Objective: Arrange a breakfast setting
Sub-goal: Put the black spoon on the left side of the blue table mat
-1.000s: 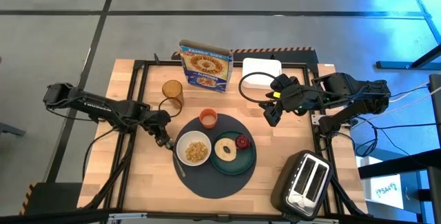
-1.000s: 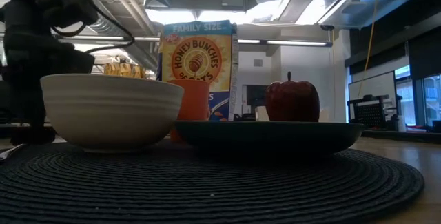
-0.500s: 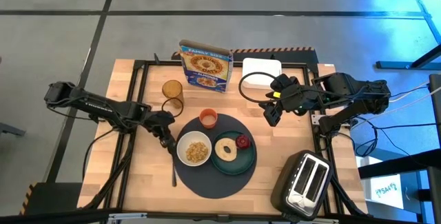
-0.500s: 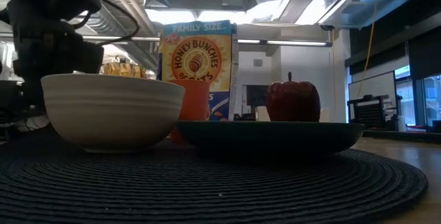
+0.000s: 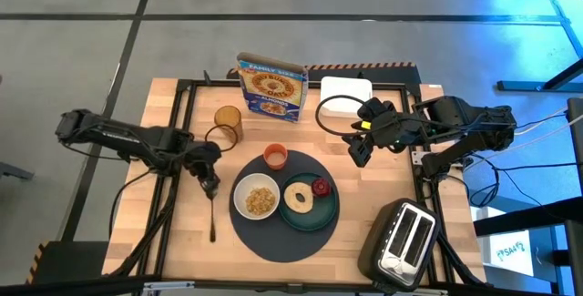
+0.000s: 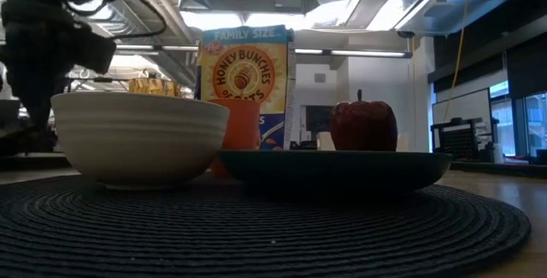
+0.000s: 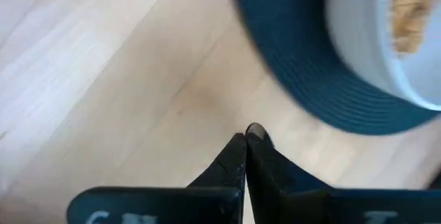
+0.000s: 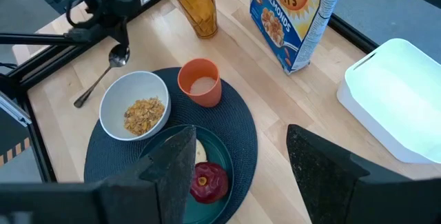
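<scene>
Placemat (image 5: pixel 273 237) holds bowl (image 5: pixel 255 197), plate (image 5: pixel 321 218) and cup (image 5: pixel 276 157); left gripper (image 5: pixel 210 187), clamped on spoon (image 5: pixel 211 214), hasn't placed it.

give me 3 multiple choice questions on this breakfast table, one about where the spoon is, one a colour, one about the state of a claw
1. Where is the spoon?
A. in the white bowl
B. in the left claw, beside the placemat
C. on the teal plate

2. What colour is the small cup on the placemat?
A. orange
B. white
C. green

3. How is the right claw?
A. shut on the bagel
B. shut on nothing
C. open, holding nothing

Answers:
1 B: the high view shows it in the left claw, off the mat's edge.
2 A: it shows orange from above, next to the white bowl.
3 C: its wrist view shows the fingers spread with nothing held between them.
</scene>
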